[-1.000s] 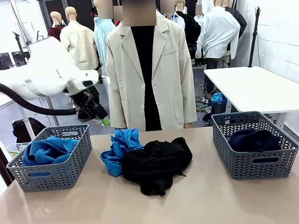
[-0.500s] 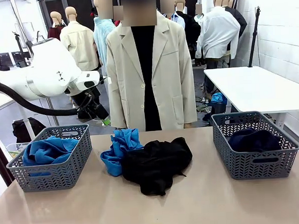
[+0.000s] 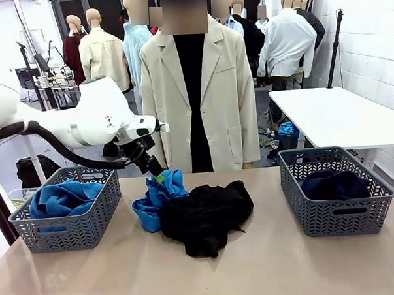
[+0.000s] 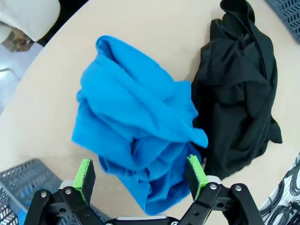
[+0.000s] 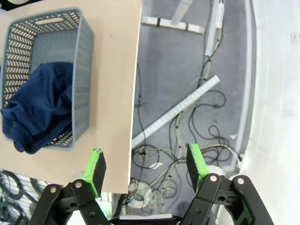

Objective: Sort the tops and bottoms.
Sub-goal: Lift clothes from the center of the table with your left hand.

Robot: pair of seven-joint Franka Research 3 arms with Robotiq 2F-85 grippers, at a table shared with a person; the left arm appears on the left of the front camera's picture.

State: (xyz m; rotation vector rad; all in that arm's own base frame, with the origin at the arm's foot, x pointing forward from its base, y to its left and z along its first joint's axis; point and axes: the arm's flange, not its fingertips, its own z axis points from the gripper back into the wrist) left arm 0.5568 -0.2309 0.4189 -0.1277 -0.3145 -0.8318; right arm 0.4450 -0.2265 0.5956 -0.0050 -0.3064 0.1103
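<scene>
A crumpled blue garment (image 3: 155,196) (image 4: 136,140) lies mid-table, touching a black garment (image 3: 206,215) (image 4: 239,93) on its right. My left gripper (image 3: 156,173) (image 4: 140,171) hangs open just above the blue garment's far end, its green pads (image 4: 85,172) spread either side of the cloth and holding nothing. The left grey basket (image 3: 69,218) holds another blue garment (image 3: 60,196). The right grey basket (image 3: 337,214) (image 5: 79,70) holds a dark navy garment (image 3: 333,184) (image 5: 37,108). My right gripper (image 5: 146,166) is open, high above the table's edge and the floor beside that basket.
A person in a cream jacket (image 3: 198,95) stands at the far edge, right behind the garments. A white table (image 3: 339,115) stands at the back right. Cables (image 5: 197,108) and a power strip lie on the floor past the table's edge.
My left arm has swung right and down from above the left basket to just over the blue garment. The garments and baskets have not moved.
</scene>
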